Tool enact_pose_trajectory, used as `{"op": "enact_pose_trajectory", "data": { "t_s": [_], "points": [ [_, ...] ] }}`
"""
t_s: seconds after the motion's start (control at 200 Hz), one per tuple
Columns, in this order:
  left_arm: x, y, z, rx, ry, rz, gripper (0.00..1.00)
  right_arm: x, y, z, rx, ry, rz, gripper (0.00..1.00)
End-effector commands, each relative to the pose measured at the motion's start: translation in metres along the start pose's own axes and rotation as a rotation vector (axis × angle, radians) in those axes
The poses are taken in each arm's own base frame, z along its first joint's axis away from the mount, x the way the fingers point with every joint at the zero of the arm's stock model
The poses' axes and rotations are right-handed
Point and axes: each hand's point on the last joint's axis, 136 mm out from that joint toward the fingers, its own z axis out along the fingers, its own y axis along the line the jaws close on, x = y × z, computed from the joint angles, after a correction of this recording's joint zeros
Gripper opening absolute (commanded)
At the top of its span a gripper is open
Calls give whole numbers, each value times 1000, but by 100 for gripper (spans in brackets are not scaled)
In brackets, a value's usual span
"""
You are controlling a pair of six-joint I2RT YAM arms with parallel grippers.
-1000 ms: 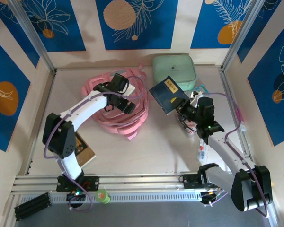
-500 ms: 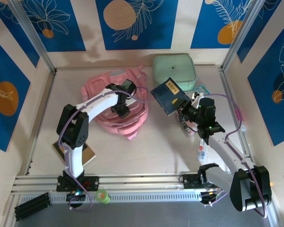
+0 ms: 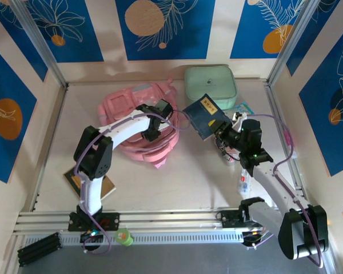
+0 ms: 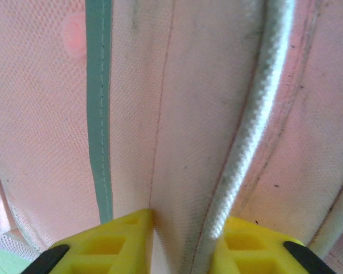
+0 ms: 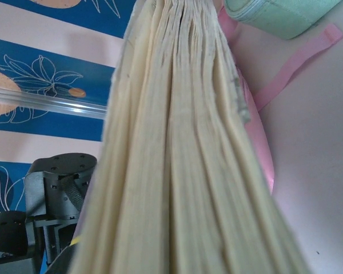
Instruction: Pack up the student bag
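Jaws of the left gripper (image 4: 180,251) stand narrow, pinching a fold of the student bag (image 4: 188,114) between them, soft and floppy, best held at its corded seam (image 4: 257,131), while the right gripper (image 3: 223,137) clamps a blue book (image 3: 204,116) beside it
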Motion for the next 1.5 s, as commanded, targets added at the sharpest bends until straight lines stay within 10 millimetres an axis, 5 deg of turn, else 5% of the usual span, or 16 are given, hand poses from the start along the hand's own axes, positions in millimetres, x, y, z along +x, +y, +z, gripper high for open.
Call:
{"op": "enact_pose_trajectory", "data": {
  "t_s": [0.0,0.34,0.49,0.585,0.875,1.01,1.495],
  "points": [
    [-10,27,-34,-87,-114,-39,20,-8,3,-10,13,-54,-33,5],
    [-16,68,-114,-217,-380,-207,4,-10,-24,-21,97,-56,-4,6],
    [-1,112,-157,-416,-460,-375,5,8,-33,-16,113,17,-10,6],
    [0,118,-175,-427,-539,-417,4,29,-34,-10,96,91,-28,6],
    [-20,104,-187,-289,-704,-504,1,95,-13,8,-25,236,31,6],
    [-33,99,-188,-223,-749,-530,0,111,2,21,-44,265,10,6],
    [-66,93,-186,-97,-813,-611,0,94,57,130,-90,280,21,4]
  ]
}}
